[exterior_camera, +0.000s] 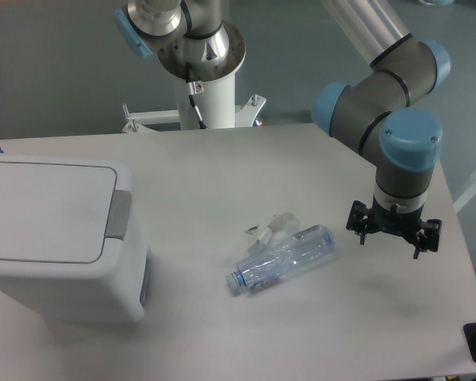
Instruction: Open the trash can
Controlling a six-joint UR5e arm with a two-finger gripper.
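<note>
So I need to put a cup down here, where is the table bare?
Bare stretches: the far side between the trash can and the gripper, and the near edge below the bottle. It is crowded mid-table, where crumpled plastic touches the bottle.

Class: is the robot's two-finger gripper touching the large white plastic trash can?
Apart. The fixed camera shows the gripper hanging at the right, with bare table and a clear plastic bottle between it and the closed trash can.
</note>
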